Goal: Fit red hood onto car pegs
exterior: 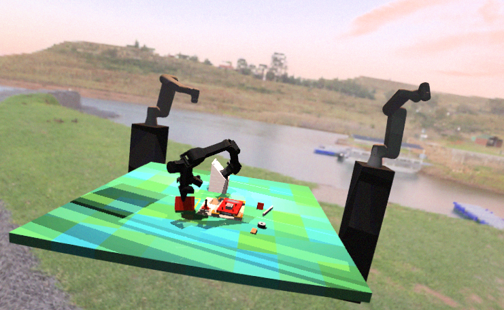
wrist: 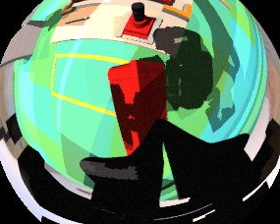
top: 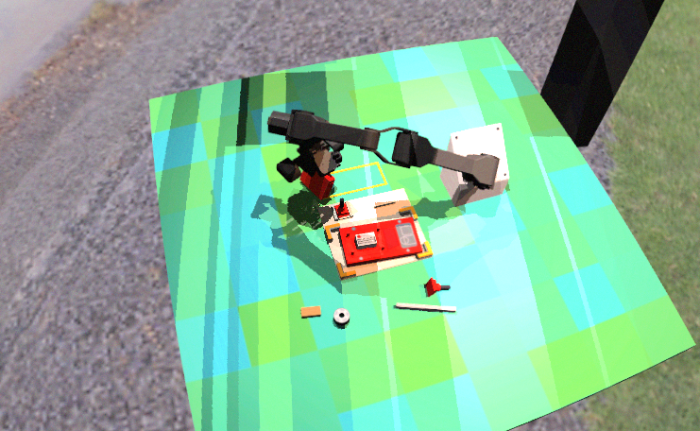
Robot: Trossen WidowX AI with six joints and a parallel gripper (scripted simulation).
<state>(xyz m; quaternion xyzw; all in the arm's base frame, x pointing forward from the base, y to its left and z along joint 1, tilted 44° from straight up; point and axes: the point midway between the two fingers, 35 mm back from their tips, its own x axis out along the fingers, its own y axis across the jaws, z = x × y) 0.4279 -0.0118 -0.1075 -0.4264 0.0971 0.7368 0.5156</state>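
Our fingers are closed down hard on a thin edge of the hood (wrist: pixel 138 103), so the gripper (wrist: pixel 162 141) carries it. The red shell hangs tilted beneath the wrist, off the surface (top: pixel 502 320), beside a yellow outline (top: pixel 357 176) and just short of the jig (top: pixel 346 270).

We judge the step in hand to be the carry toward the chassis (top: pixel 382 240). To do it well, we should level the hood before we descend, because a pinch on a thin wall lets the shell swing. We then centre it over the engine block (top: pixel 366 239), line up all four corner holes with the pegs, which are too small to make out here, and lower straight down without dragging sideways.

The hood reads as a rigid, boxy, glossy red shell with flat faces and sharp edges. The chassis is the same red, a flat rectangular deck in a pale base with orange and yellow corner brackets. The surface is a smooth patchwork of green and cyan.
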